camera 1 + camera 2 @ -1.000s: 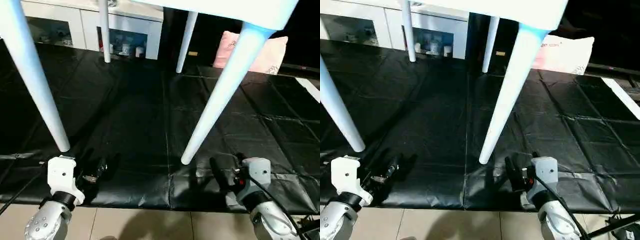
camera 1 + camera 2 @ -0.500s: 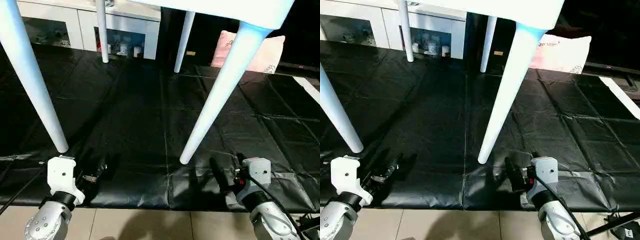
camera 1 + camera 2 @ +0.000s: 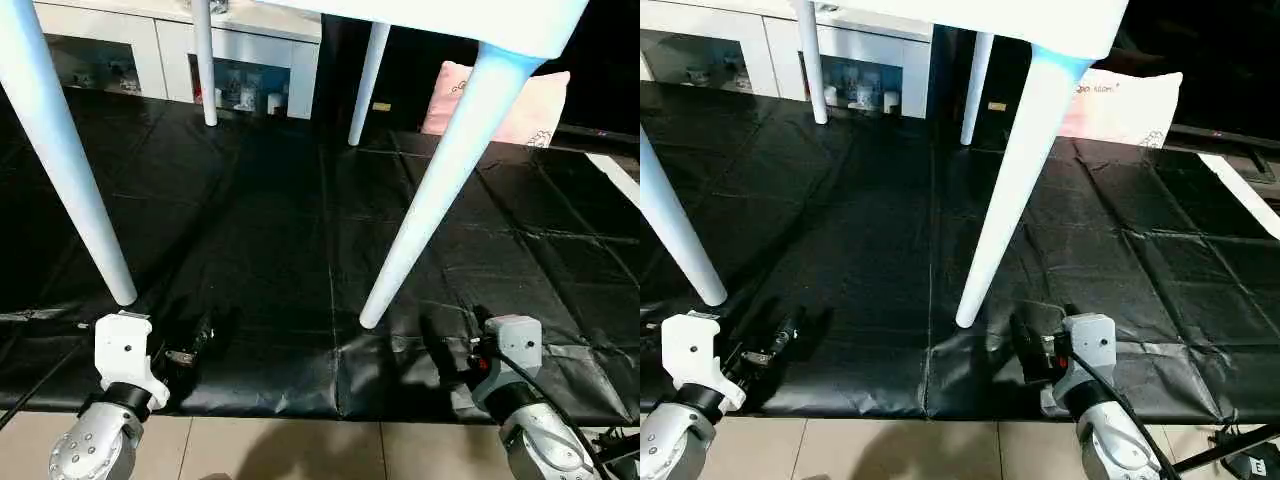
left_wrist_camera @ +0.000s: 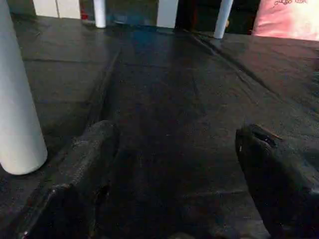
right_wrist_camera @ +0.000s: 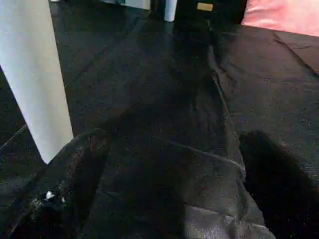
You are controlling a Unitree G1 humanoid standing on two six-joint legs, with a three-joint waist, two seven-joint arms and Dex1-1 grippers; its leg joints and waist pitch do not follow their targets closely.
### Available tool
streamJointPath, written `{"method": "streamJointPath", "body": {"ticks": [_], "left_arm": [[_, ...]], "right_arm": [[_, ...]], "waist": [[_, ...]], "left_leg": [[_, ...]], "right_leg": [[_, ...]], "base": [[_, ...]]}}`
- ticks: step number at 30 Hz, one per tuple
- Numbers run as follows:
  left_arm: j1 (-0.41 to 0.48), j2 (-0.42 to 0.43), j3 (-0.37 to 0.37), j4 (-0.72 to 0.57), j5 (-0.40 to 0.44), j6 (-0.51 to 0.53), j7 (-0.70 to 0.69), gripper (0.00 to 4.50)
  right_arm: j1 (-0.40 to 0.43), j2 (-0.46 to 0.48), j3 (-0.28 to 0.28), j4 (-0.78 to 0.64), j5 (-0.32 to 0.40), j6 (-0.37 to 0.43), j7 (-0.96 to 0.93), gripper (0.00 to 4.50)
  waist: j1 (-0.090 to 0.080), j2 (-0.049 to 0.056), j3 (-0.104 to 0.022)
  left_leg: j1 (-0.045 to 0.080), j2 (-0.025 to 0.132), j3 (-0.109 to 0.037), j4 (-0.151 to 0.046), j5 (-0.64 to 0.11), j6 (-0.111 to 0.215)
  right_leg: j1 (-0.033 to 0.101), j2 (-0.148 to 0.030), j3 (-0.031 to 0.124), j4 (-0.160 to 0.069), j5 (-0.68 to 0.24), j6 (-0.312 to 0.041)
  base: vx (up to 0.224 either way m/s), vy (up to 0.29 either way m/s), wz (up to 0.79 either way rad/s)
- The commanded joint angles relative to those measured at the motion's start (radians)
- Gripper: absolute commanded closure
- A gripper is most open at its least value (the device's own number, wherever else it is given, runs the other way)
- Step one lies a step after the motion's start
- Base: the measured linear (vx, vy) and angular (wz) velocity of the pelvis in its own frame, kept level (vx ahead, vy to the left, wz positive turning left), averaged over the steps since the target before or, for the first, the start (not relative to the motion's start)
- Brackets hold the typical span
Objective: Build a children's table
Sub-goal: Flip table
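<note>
The white children's table stands upright on the black mat, its tabletop at the upper edge of the head views. Its near-left leg and near-right leg slope down to the mat, and two far legs stand behind. My left gripper hovers low over the mat just right of the near-left leg's foot, open with nothing between its fingers. My right gripper sits low to the right of the near-right leg's foot, also open with nothing in it.
The black mat ends at a tiled floor just in front of my wrists. A white glass-door cabinet stands at the back left, a pink pillow at the back right. A white strip lies at the far right.
The view has tilted slightly. The table and both grippers have stayed where they were.
</note>
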Motion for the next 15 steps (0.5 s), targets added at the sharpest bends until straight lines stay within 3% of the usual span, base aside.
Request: {"method": "streamJointPath", "body": {"ticks": [1,15], "left_arm": [[-0.005,-0.006,-0.006,-0.019,0.008,-0.002,0.002,0.36],[-0.005,-0.006,-0.006,-0.019,0.008,-0.002,0.002,0.36]], "right_arm": [[0.001,-0.007,-0.011,-0.015,0.006,0.008,0.001,0.0],[0.001,-0.007,-0.011,-0.015,0.006,0.008,0.001,0.0]], "waist": [[0.001,0.028,-0.03],[0.001,0.028,-0.03]], "left_leg": [[0.023,0.055,-0.044,-0.088,-0.506,-0.074],[0.023,0.054,-0.044,-0.088,-0.509,-0.072]], "right_leg": [[-0.006,-0.078,0.063,-0.103,-0.371,-0.074],[-0.006,-0.078,0.062,-0.103,-0.374,-0.074]], "base": [[0.0,0.0,0.0],[0.0,0.0,0.0]]}}
